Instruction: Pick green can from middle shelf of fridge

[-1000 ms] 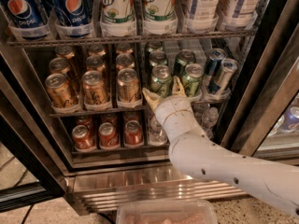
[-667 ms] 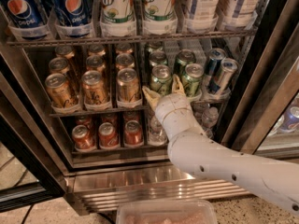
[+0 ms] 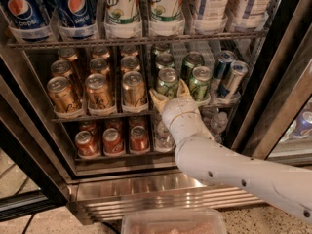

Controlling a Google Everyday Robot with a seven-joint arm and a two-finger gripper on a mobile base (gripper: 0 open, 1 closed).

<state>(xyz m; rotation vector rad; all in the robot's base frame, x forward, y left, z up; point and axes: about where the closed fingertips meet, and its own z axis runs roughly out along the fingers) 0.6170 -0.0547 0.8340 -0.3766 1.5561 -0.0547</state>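
The fridge (image 3: pixel 161 191) stands open. Its middle shelf (image 3: pixel 102 115) holds gold-orange cans on the left, green cans in the middle and slim blue-and-silver cans (image 3: pixel 229 77) on the right. My gripper (image 3: pixel 170 94) is at the front green can (image 3: pixel 167 82) of the left green lane. Its pale fingers (image 3: pixel 157 99) stand open on either side of the can's lower half. The can stands upright on the rack. A second front green can (image 3: pixel 200 82) stands just to its right, with more green cans behind.
Tall Pepsi and 7UP cans (image 3: pixel 122 6) fill the rack above. Red cans (image 3: pixel 112 140) and small water bottles (image 3: pixel 217 123) fill the rack below. The dark door frame (image 3: pixel 273 96) runs along the right. A clear plastic tray (image 3: pixel 170 221) lies at the bottom edge.
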